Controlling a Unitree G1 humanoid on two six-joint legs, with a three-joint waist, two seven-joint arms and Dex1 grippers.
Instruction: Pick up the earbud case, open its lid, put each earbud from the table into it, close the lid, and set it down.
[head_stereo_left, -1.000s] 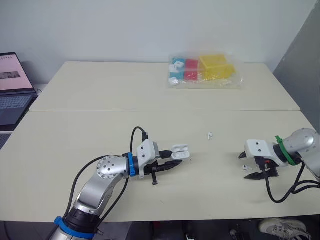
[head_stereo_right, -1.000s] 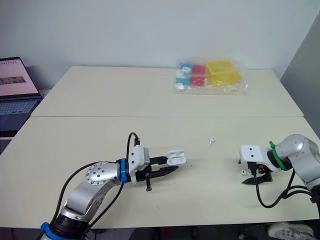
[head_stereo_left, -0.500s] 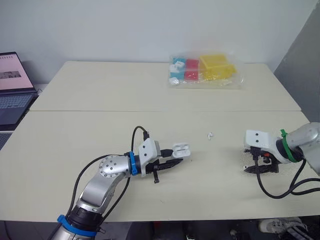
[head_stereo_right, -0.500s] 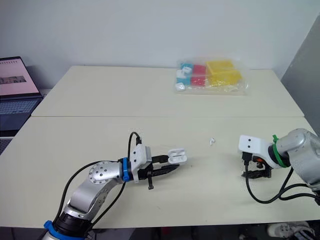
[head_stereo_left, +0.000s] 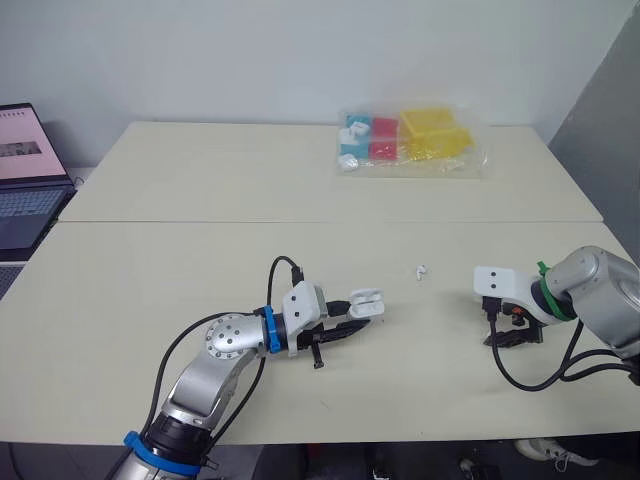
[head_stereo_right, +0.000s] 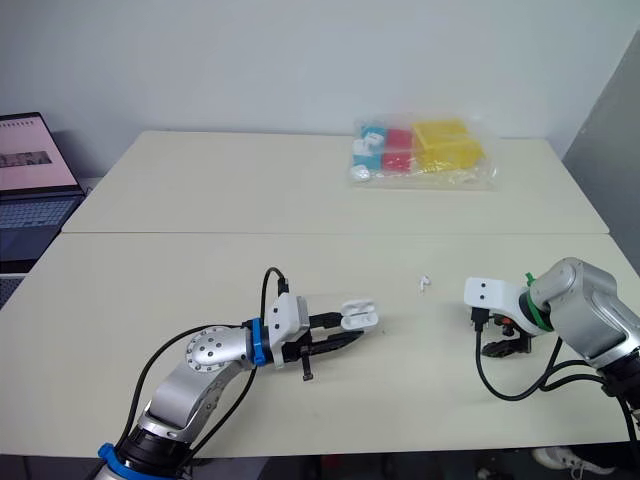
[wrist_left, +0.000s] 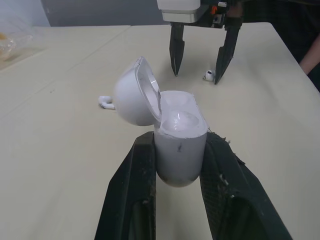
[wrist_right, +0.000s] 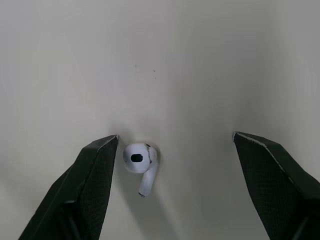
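Observation:
The white earbud case (head_stereo_left: 365, 303) has its lid open and is held above the table by my left gripper (head_stereo_left: 354, 319), which is shut on its base; in the left wrist view both cups of the case (wrist_left: 180, 134) look hollow. One white earbud (head_stereo_left: 421, 270) lies on the table right of the case, also visible as earbud (wrist_left: 105, 102). The other earbud (wrist_right: 140, 163) lies beneath my right gripper (wrist_right: 175, 142), close to one finger. That gripper (head_stereo_left: 506, 337) points down at the table, open, straddling the earbud (wrist_left: 208, 76).
A clear plastic bag (head_stereo_left: 410, 142) of blue, red and yellow boxes lies at the table's back. An open laptop (head_stereo_left: 25, 175) sits off the far left. A seam (head_stereo_left: 200, 222) runs across the table. The table's right edge is close to my right arm.
My right wrist has moved left and turned, so its open fingers now stand over the earbud. The left gripper has shifted slightly right with the open case.

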